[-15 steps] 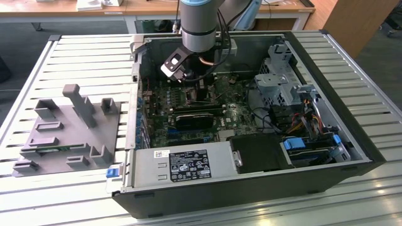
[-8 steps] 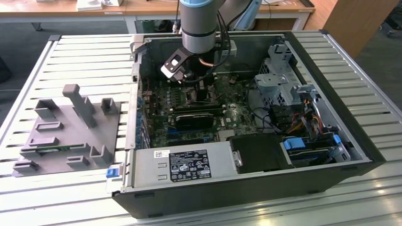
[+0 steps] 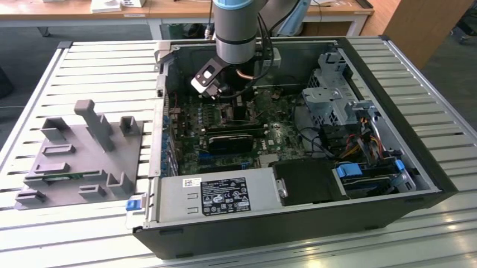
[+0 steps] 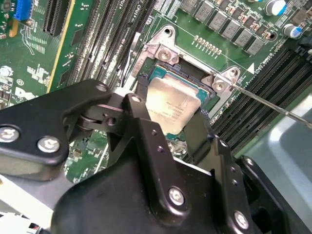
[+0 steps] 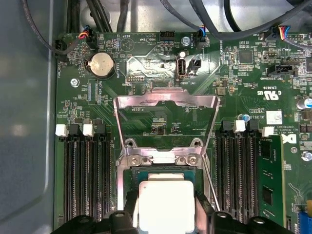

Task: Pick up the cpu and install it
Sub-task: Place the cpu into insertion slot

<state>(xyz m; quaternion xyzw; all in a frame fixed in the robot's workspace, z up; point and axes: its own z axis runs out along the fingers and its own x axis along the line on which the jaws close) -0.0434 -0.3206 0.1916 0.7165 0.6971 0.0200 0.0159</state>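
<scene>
Silvery-grey metal forms the top of the cpu [image 4: 175,97], a flat square chip edged with a thin green border. It lies between the open black fingers [image 4: 141,122] of the gripper [image 4: 170,109] at the socket frame [image 5: 163,158]; whether it is fully seated cannot be told. Beyond it, the load plate [image 5: 165,101] is laid open over the motherboard [image 5: 234,97], which is housed in the open computer case [image 3: 417,167].

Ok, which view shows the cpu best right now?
The second wrist view: the cpu sits between the open gripper fingers at the socket, metal top and border clear. The first wrist view cuts it off at the picture's edge. The exterior view has the arm over that spot.
</scene>
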